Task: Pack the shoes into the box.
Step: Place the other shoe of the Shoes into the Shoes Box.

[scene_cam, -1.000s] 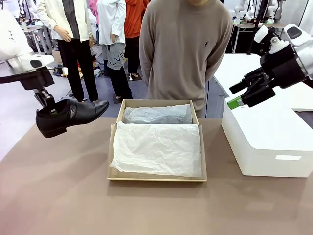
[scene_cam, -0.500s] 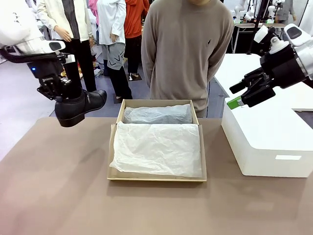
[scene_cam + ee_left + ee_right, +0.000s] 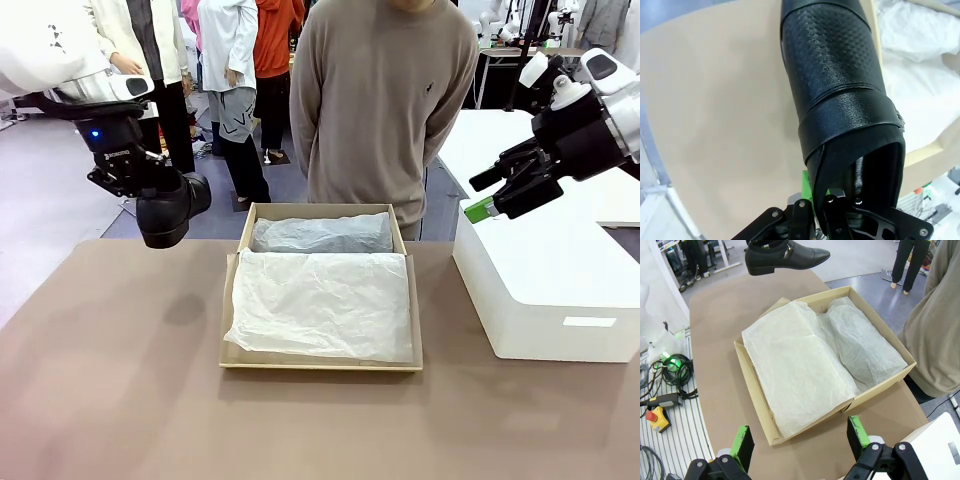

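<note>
One glossy black shoe hangs in the air left of the box, near its far left corner. My left gripper is shut on its heel rim. In the left wrist view the shoe points away from my left gripper, over the table beside the box edge. White tissue covers the near part of the box, and a grey tissue-wrapped bundle lies along its far side. My right gripper stays open above the white block. In the right wrist view its open fingers frame the box and the shoe.
A large white block stands on the table right of the box. A person in a taupe sweater stands at the far edge behind the box, hands out of sight. Bare brown tabletop spreads left of and in front of the box.
My left arm has carried the shoe rightward and a little up toward the box, turning it from side-on to end-on toward the camera. The right arm has not moved.
</note>
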